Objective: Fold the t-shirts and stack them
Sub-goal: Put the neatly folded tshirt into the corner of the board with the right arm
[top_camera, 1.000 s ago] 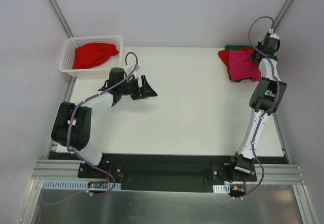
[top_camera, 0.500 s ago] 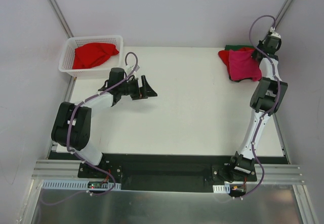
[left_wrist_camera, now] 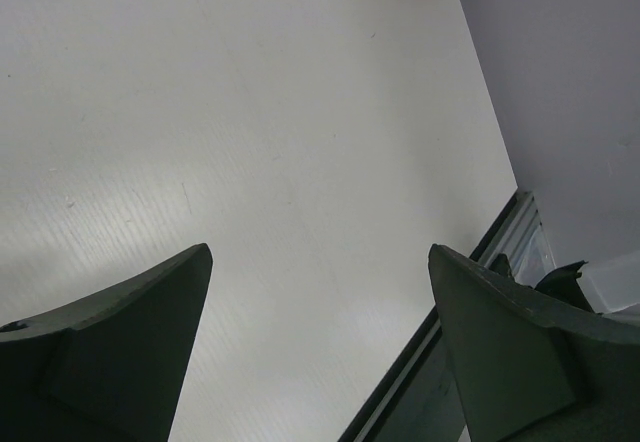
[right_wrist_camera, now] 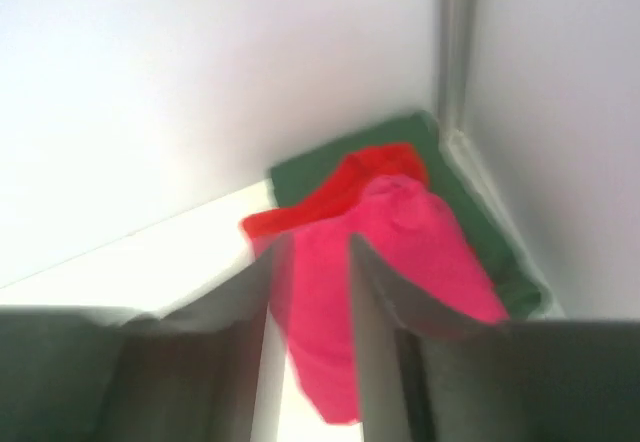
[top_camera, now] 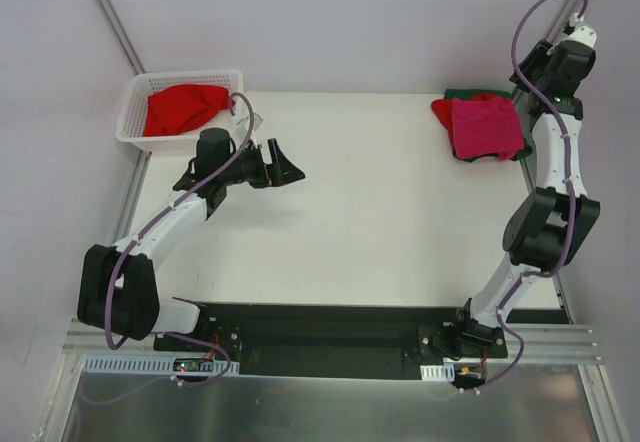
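Three folded t-shirts are stacked at the table's far right corner: a magenta-pink one (top_camera: pixel 485 127) (right_wrist_camera: pixel 400 232) on top, a red one (top_camera: pixel 441 110) (right_wrist_camera: pixel 340 197) under it and a dark green one (top_camera: pixel 462 93) (right_wrist_camera: pixel 310 177) at the bottom. My right gripper (top_camera: pixel 528 67) (right_wrist_camera: pixel 310 252) hangs above and behind the stack, its fingers slightly apart with nothing between them. Another red t-shirt (top_camera: pixel 183 108) lies crumpled in the white basket (top_camera: pixel 135 112) at the far left. Beside that basket, my left gripper (top_camera: pixel 290 165) (left_wrist_camera: pixel 318 252) hovers wide open over bare table.
The white tabletop (top_camera: pixel 380 212) spreads between the basket and the stack. Grey walls and a metal corner post (right_wrist_camera: pixel 455 52) close in right behind the stack. The table's right edge and black rail (left_wrist_camera: pixel 470 282) show in the left wrist view.
My right arm has risen and pulled back from the stack, and its jaws have parted, leaving the pink t-shirt lying on top. My left arm has stretched out, its gripper shifting slightly toward the basket.
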Motion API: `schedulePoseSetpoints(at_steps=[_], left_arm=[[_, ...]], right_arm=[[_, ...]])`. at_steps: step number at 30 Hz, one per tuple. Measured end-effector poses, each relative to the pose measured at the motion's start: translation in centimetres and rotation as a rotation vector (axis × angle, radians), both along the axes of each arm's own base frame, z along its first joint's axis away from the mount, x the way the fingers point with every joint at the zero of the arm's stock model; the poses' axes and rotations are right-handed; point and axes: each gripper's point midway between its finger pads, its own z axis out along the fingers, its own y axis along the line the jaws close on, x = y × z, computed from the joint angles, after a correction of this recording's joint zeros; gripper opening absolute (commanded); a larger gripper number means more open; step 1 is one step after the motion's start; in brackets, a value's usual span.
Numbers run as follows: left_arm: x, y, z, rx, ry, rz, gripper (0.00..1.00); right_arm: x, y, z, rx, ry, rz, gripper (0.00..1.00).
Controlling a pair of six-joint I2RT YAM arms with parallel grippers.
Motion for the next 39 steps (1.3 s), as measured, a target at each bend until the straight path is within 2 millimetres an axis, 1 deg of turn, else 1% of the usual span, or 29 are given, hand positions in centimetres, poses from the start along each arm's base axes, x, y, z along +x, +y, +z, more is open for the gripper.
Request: schedulePoseSetpoints(at_steps=[1, 2, 3, 4, 5, 6, 7, 8, 9, 10, 15, 17, 20, 24, 26, 28, 31, 33, 36, 39], left_arm=[[-0.1, 0.1, 0.4, 0.001, -0.008, 0.006, 0.93], [-0.3, 0.3, 0.8, 0.006, -0.017, 0.015, 0.93], [-0.4, 0.5, 1.0, 0.011, -0.021, 0.025, 0.95], [-0.6, 0.7, 1.2, 0.018, -0.024, 0.033, 0.97], [-0.7, 0.9, 1.3, 0.027, -0.025, 0.045, 0.99], [-0.9, 1.2, 1.4, 0.036, -0.021, 0.056, 0.99], [-1.0, 1.4, 1.3, 0.048, -0.014, 0.069, 0.99], [-1.2, 1.7, 1.3, 0.059, -0.004, 0.078, 0.99], [-1.3, 1.9, 1.2, 0.070, 0.003, 0.089, 0.99], [-1.4, 2.2, 1.1, 0.086, 0.010, 0.098, 0.99], [-2.3, 3.6, 1.4, 0.145, 0.019, 0.155, 0.99], [-2.6, 4.1, 1.7, 0.163, 0.018, 0.176, 0.99], [-2.8, 4.5, 2.0, 0.184, 0.031, 0.193, 0.99], [-3.4, 5.2, 1.6, 0.214, 0.063, 0.215, 0.99], [-3.9, 5.5, 1.5, 0.225, 0.066, 0.226, 0.99], [-4.7, 5.9, 1.9, 0.227, 0.052, 0.234, 0.99], [-5.7, 6.5, 2.7, 0.231, 0.015, 0.250, 0.99], [-6.1, 6.9, 3.2, 0.238, -0.011, 0.260, 0.99], [-6.4, 7.2, 3.2, 0.244, -0.022, 0.269, 0.99], [-6.6, 7.5, 2.5, 0.258, -0.010, 0.281, 0.99]], right_arm=[[-0.9, 0.4, 1.2, 0.008, -0.017, -0.001, 0.61], [-2.3, 1.0, 2.6, 0.017, -0.037, 0.003, 0.66], [-3.4, 1.6, 3.6, 0.031, -0.051, 0.009, 0.78], [-4.8, 2.3, 4.6, 0.051, -0.063, 0.019, 0.81], [-6.4, 3.4, 5.5, 0.072, -0.071, 0.039, 0.90], [-7.5, 4.0, 6.2, 0.092, -0.078, 0.048, 0.97], [-8.6, 4.9, 6.9, 0.108, -0.085, 0.065, 0.97], [-9.9, 6.1, 7.2, 0.128, -0.082, 0.090, 0.96], [-10.9, 7.0, 7.4, 0.142, -0.077, 0.108, 0.96], [-12.1, 8.4, 7.3, 0.162, -0.065, 0.138, 0.96], [-17.6, 14.3, 5.9, 0.247, 0.031, 0.276, 0.96], [-19.4, 16.1, 5.6, 0.272, 0.063, 0.326, 0.96], [-21.6, 18.2, 4.8, 0.299, 0.114, 0.375, 0.96], [-24.5, 20.8, 2.0, 0.304, 0.207, 0.430, 0.96], [-26.5, 22.4, -0.3, 0.287, 0.263, 0.466, 0.96], [-28.6, 23.9, -2.5, 0.266, 0.317, 0.504, 0.96], [-31.3, 25.3, -4.9, 0.226, 0.360, 0.543, 0.96], [-32.4, 25.8, -5.6, 0.205, 0.364, 0.564, 0.96], [-33.4, 26.2, -6.0, 0.186, 0.358, 0.581, 0.96], [-33.4, 26.3, -5.9, 0.174, 0.346, 0.584, 0.96]])
